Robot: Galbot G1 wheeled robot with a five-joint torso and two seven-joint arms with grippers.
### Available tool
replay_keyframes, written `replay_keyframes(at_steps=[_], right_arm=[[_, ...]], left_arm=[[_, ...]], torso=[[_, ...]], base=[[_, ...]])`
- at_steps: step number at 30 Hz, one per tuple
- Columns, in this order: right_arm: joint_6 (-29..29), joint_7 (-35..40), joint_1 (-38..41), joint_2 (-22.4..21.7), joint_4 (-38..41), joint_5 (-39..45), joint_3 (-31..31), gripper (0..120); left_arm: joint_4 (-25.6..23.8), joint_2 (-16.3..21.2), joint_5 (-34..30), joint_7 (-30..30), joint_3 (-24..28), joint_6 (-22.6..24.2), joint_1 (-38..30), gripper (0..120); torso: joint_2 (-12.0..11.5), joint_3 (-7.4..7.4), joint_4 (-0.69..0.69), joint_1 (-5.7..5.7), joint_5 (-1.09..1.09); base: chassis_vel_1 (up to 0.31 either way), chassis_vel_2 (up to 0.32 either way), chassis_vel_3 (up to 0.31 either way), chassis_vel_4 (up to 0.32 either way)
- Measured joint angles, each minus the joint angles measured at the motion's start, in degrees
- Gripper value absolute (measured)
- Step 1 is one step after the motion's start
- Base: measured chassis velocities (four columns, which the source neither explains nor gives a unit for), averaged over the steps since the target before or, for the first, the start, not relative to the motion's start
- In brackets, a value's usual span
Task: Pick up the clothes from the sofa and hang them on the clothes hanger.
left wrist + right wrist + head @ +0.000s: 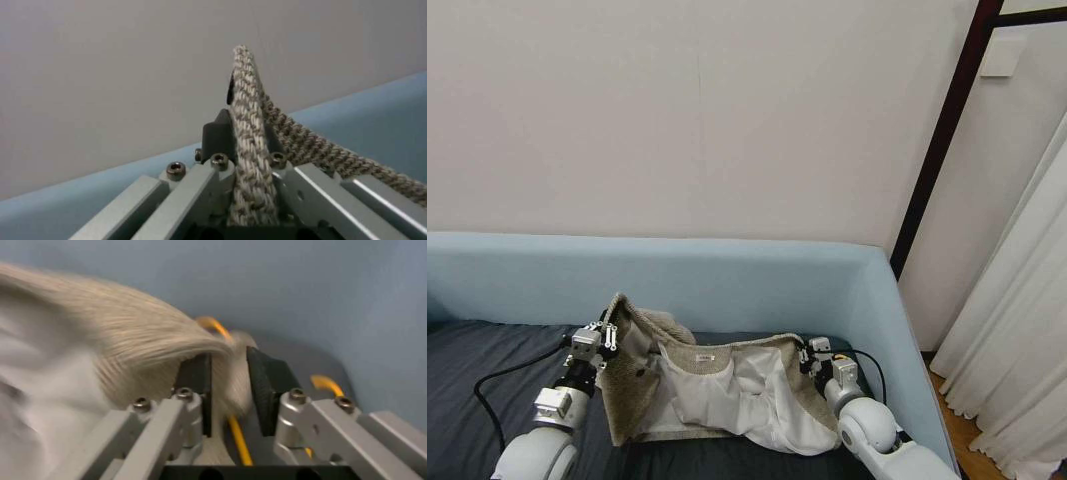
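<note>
A beige knit jacket (717, 395) with a white lining lies spread open on the dark seat of the sofa (727, 280), lifted at both upper corners. My left gripper (608, 336) is shut on its left edge, and the left wrist view shows the knit fabric (250, 150) pinched upright between the fingers of the left gripper (248, 125). At the jacket's right corner, my right gripper (810, 357) is partly open around the cloth. In the right wrist view, fuzzy beige fabric (133, 340) drapes into the narrow gap of the right gripper (230, 385), with part of a yellow clothes hanger running behind it.
The pale blue sofa back and right armrest (882, 320) wall in the seat. A black cable (497, 385) trails over the dark cushion on the left. White curtains (1027, 350) and a dark door frame (937, 150) stand to the right of the sofa.
</note>
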Motion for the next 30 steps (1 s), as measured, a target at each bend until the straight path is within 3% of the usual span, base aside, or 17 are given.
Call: replay_keyframes(at_steps=[3,19,25,30], right_arm=[[-4.8,0.5,1.2,-0.5,-3.3,1.6,0.3,40],[-7.0,-7.3,15.9,8.9,-35.1,-9.7,1.2,97],[-6.6,-10.4,16.7,10.7,-40.3,-13.0,3.3,100],[-5.3,-11.9,16.5,11.3,-41.5,-13.3,4.2,84]], left_arm=[[-1.2,1.2,0.0,-1.1,-0.9,0.5,1.3,0],[-6.4,-0.1,0.0,-2.1,-1.8,0.8,4.5,0],[-7.1,-0.3,-0.1,-3.0,-2.3,0.7,5.5,0],[-7.2,-0.1,-0.1,-3.9,-2.4,0.6,5.7,0]], torso=[[0.0,0.00,0.00,0.00,0.01],[0.0,0.00,0.01,0.00,0.01],[0.0,0.00,0.01,0.00,0.00],[0.0,0.00,0.01,0.00,0.01]], base=[[0.000,0.000,0.000,0.000],[0.000,0.000,0.000,0.000],[0.000,0.000,0.000,0.000],[0.000,0.000,0.000,0.000]])
